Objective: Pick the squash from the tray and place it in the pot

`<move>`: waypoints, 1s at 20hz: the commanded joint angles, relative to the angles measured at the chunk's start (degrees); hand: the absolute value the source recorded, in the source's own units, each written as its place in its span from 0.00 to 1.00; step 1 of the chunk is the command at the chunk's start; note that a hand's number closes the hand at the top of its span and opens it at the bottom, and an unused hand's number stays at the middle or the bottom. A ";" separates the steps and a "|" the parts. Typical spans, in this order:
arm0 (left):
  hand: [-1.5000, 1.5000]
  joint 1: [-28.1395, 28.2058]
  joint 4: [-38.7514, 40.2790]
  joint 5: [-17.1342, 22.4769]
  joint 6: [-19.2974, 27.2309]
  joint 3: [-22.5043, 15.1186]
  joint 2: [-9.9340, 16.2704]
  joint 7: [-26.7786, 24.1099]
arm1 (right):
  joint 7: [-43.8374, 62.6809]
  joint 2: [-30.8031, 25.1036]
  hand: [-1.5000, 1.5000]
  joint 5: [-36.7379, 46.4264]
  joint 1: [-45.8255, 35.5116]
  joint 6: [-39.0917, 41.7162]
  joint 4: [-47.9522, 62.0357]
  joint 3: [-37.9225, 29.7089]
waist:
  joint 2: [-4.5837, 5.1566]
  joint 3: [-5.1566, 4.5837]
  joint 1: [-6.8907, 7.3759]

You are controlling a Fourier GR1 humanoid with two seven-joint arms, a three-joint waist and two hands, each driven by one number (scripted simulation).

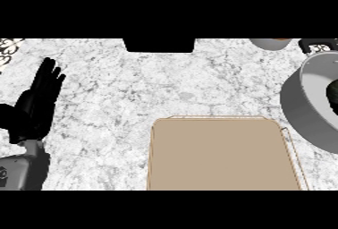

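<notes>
Left hand (36, 105): at 9 o'clock, fingers straight, upright, resting, holding nothing.
Tray (221, 154): tan, at 6 o'clock on marbled worktop (165, 80).
Pot (310, 107): grey, at 3 o'clock.
Squash (331, 95): dark, inside pot.

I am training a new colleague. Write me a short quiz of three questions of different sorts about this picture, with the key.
1. True or false: the tray holds nothing.
2. Where does the dark green thing lie? A) on the tray B) in the pot C) on the counter
3. Fill in: the left hand rests at the view's left edge with its fingers ____.

Key: 1 true. 2 B; only part of it shows, at the right edge, so it is probably the squash. 3 straight, pointing up. The right hand does not show.
</notes>
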 commanded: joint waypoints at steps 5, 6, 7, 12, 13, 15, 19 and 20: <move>0.50 -0.17 -1.47 -1.88 1.69 -1.76 -1.75 1.73 | -3.59 -3.38 0.00 -4.68 -9.99 -1.11 25.93 -3.74 | 0.01 0.03 0.38; 0.50 0.68 0.88 -0.46 -0.98 -0.42 -0.44 -1.45 | -6.82 -3.14 0.00 -6.58 -10.03 -2.31 30.21 -5.18 | 0.26 0.06 0.67; 0.50 -0.11 -4.05 -0.11 0.35 -0.22 0.13 3.83 | -7.19 -3.62 0.00 -8.16 -10.80 1.06 30.35 -4.89 | -0.05 0.07 0.66; 0.50 1.39 -1.54 -1.67 0.64 -1.46 -1.82 -0.82 | -16.06 -2.96 0.00 -13.83 -12.93 5.34 36.99 -5.92 | 0.06 0.07 0.53; 0.50 0.35 -1.98 -0.50 -0.30 0.09 0.42 2.31 | -17.24 -3.50 0.00 -17.10 -13.57 6.50 37.22 -8.64 | 0.03 0.12 0.59; 0.50 0.55 -2.28 -0.12 -0.23 -0.63 -0.82 1.87 | -20.51 -2.65 0.00 -21.84 -14.97 7.55 36.91 -11.62 | -0.03 0.17 0.45; 0.50 0.58 -2.20 -0.07 -0.75 0.15 0.13 1.56 | -25.08 -5.73 0.00 -29.67 -15.40 11.99 39.31 -17.84 | -0.02 0.14 -0.03; 0.50 1.20 -2.33 -0.82 0.31 0.17 -0.36 1.52 | -26.34 -5.37 0.00 -30.72 -13.22 12.04 39.10 -18.59 | -0.17 0.08 -0.47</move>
